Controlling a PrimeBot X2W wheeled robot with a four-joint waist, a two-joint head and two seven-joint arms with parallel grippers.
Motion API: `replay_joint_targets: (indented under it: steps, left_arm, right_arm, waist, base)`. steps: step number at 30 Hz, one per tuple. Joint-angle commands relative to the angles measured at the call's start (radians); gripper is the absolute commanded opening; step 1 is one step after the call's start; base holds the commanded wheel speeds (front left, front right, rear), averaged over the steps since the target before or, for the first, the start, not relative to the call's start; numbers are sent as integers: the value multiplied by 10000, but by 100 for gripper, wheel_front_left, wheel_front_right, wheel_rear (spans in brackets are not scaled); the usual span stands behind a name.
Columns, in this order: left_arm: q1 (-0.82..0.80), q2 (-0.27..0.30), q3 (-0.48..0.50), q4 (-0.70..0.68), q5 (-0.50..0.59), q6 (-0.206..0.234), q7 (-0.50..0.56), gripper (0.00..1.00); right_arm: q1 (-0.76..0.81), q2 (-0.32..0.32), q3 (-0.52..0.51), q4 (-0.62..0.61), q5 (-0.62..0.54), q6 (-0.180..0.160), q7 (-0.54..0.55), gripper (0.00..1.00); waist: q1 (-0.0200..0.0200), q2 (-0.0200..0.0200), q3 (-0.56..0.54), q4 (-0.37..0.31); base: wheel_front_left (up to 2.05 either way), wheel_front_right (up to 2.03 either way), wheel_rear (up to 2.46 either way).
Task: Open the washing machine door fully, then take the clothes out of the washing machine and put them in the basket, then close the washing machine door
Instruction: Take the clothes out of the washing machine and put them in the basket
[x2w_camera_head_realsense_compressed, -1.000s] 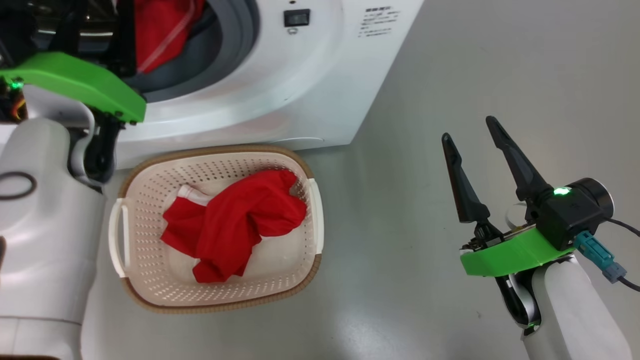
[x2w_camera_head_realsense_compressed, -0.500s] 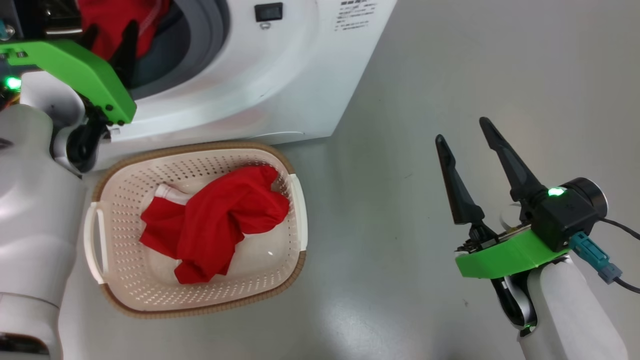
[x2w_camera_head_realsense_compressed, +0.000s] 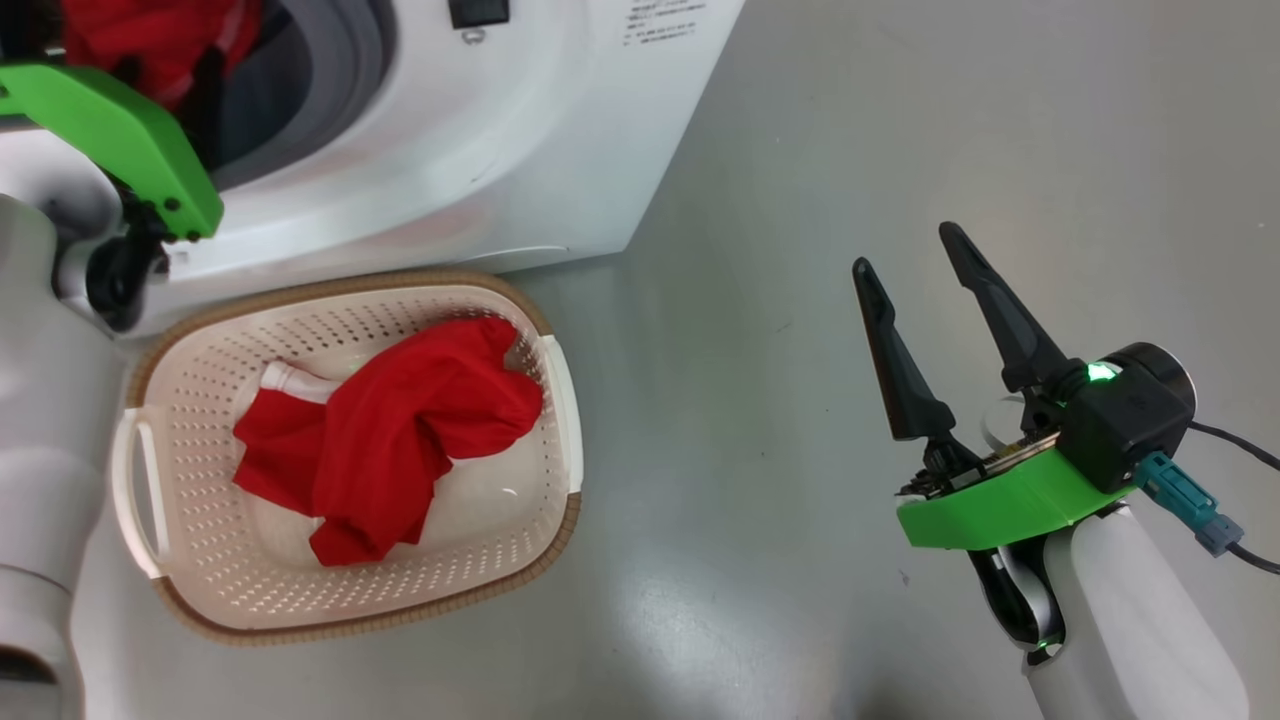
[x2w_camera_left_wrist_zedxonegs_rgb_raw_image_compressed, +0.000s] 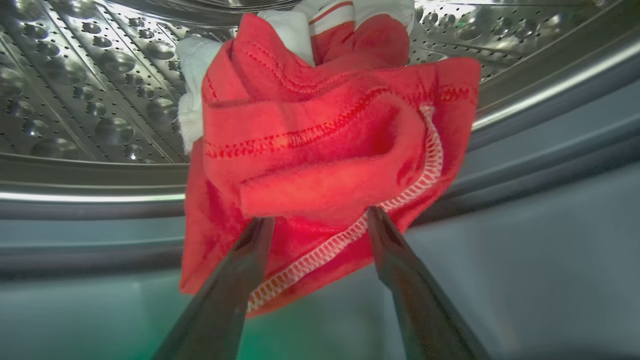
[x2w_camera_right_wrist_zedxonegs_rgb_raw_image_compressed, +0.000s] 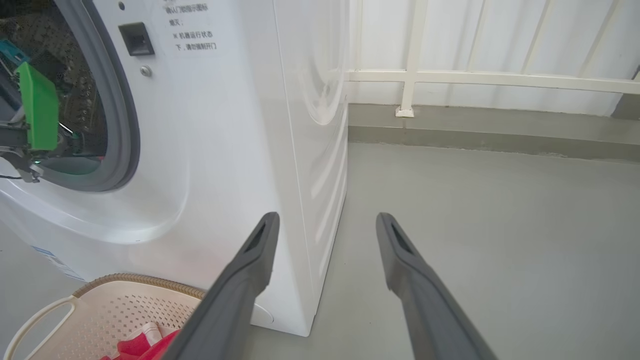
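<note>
The white washing machine (x2w_camera_head_realsense_compressed: 480, 150) stands at the upper left, its opening uncovered; the washing machine door is out of view. My left arm's green bracket (x2w_camera_head_realsense_compressed: 120, 130) reaches into the opening, where red clothes (x2w_camera_head_realsense_compressed: 150, 35) lie. In front of the steel drum (x2w_camera_left_wrist_zedxonegs_rgb_raw_image_compressed: 75, 100), my left gripper (x2w_camera_left_wrist_zedxonegs_rgb_raw_image_compressed: 320, 216) is open, its fingertips (x2w_camera_left_wrist_zedxonegs_rgb_raw_image_compressed: 262, 227) against the lower edge of a bunched red garment with white stitching (x2w_camera_left_wrist_zedxonegs_rgb_raw_image_compressed: 325, 125). The cream basket (x2w_camera_head_realsense_compressed: 200, 500) sits on the floor before the machine and holds one red garment (x2w_camera_head_realsense_compressed: 400, 420). My right gripper (x2w_camera_head_realsense_compressed: 905, 248) hangs open and empty over the floor to the right.
In the right wrist view, the machine's side (x2w_camera_right_wrist_zedxonegs_rgb_raw_image_compressed: 310, 125) stands just left of my right gripper (x2w_camera_right_wrist_zedxonegs_rgb_raw_image_compressed: 327, 216), and the basket (x2w_camera_right_wrist_zedxonegs_rgb_raw_image_compressed: 125, 305) is at the lower left. Grey floor (x2w_camera_right_wrist_zedxonegs_rgb_raw_image_compressed: 500, 240) runs to a white railing (x2w_camera_right_wrist_zedxonegs_rgb_raw_image_compressed: 475, 77) at the back.
The head camera has turned, so the whole picture slid left. My left gripper has gone lower at the opening toward the red clothes. The right gripper stays open.
</note>
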Motion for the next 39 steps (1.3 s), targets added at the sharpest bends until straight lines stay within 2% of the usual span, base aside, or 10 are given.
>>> replay_joint_targets:
  steps: [1,7,8,9,10,11,20,31,36,39]
  left_arm:
    - [-241,532,60,-16,139,103,-50,100]
    - [-474,576,-218,472,417,325,-108,100]
    - [-504,579,-286,538,483,366,-123,88]
    - [-534,575,-338,591,537,415,-170,47]
    - [-553,567,-398,638,595,443,-221,17]
    - [-568,557,-443,671,639,467,-303,0]
    - [-496,453,-633,865,768,485,-1156,0]
    - [-84,337,-560,597,734,441,-3282,0]
    - [463,273,-344,5,722,506,-3620,0]
    - [902,337,32,-1097,877,726,-3638,0]
  right_arm:
    - [-84,22,272,-264,76,63,-63,100]
    - [-149,22,362,-234,191,63,-63,100]
    - [-161,22,373,-230,205,63,-63,100]
    - [-169,22,377,-222,216,63,-63,100]
    - [-171,22,378,-212,222,63,-63,100]
    - [-171,22,373,-202,230,63,-63,100]
    - [-181,22,326,-90,294,63,-63,100]
    - [-133,22,265,36,264,63,-63,100]
    - [-69,22,288,91,266,63,-63,100]
    - [-16,22,222,78,232,63,-63,100]
  waist:
    - [0,0,71,-63]
    - [0,0,172,-121]
    - [0,0,183,-117]
    - [0,0,187,-107]
    - [0,0,186,-92]
    - [0,0,182,-73]
    - [0,0,58,190]
    - [0,0,-334,592]
    - [0,0,-670,753]
    - [0,0,-865,910]
  base:
    - [0,0,0]
    - [0,0,0]
    - [0,0,0]
    - [0,0,0]
    - [0,0,0]
    - [0,0,0]
    - [0,0,0]
    - [0,0,0]
    - [0,0,0]
    - [0,0,0]
